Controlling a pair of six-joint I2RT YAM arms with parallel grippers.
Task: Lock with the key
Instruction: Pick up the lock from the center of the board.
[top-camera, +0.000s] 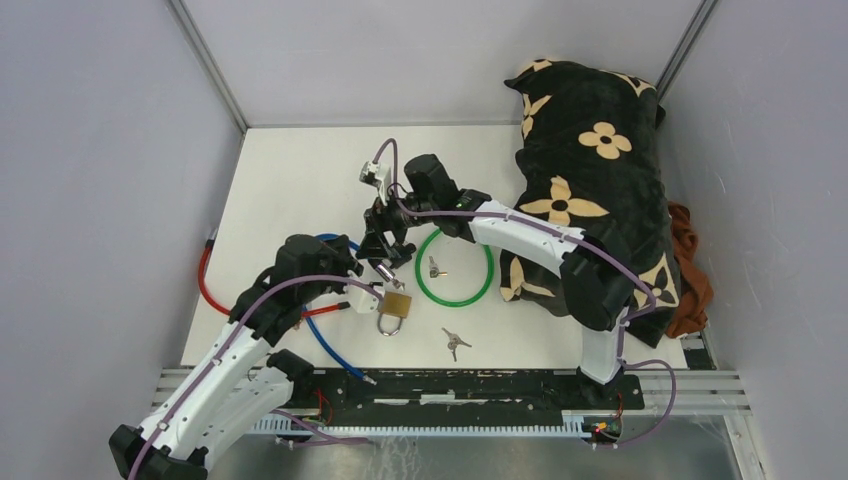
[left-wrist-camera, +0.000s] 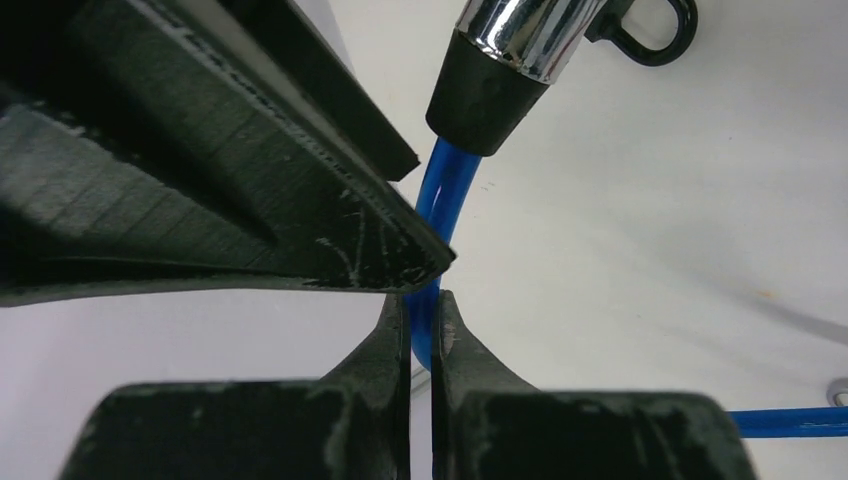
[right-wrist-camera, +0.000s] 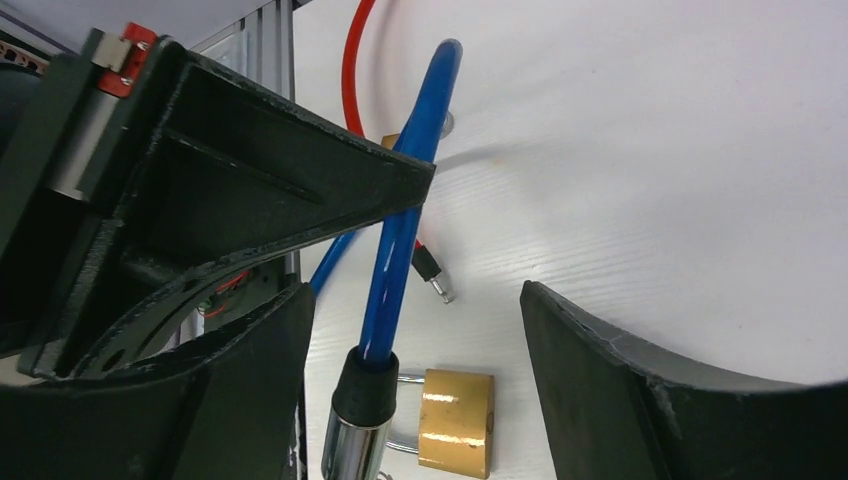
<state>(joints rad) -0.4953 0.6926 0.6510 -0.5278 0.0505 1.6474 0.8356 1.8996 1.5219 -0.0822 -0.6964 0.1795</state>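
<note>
A blue cable lock (top-camera: 335, 345) lies at the near left. Its black collar and chrome barrel end (right-wrist-camera: 362, 415) is raised off the table. My left gripper (left-wrist-camera: 424, 305) is shut on the blue cable (left-wrist-camera: 440, 190) just below that end (left-wrist-camera: 505, 55); in the top view it (top-camera: 355, 287) sits left of the brass padlock (top-camera: 395, 305). My right gripper (right-wrist-camera: 415, 300) is open, its fingers on either side of the barrel end, above the padlock (right-wrist-camera: 455, 420); in the top view it (top-camera: 385, 260) is just beyond the padlock. A key (top-camera: 434, 267) lies inside the green cable ring (top-camera: 455, 268).
A second key bunch (top-camera: 455, 342) lies near the front edge. A red cable (top-camera: 205, 290) runs along the left side and shows in the right wrist view (right-wrist-camera: 350, 70). A black flowered blanket (top-camera: 590, 170) fills the right side, with an orange cloth (top-camera: 692, 270) to the right of it.
</note>
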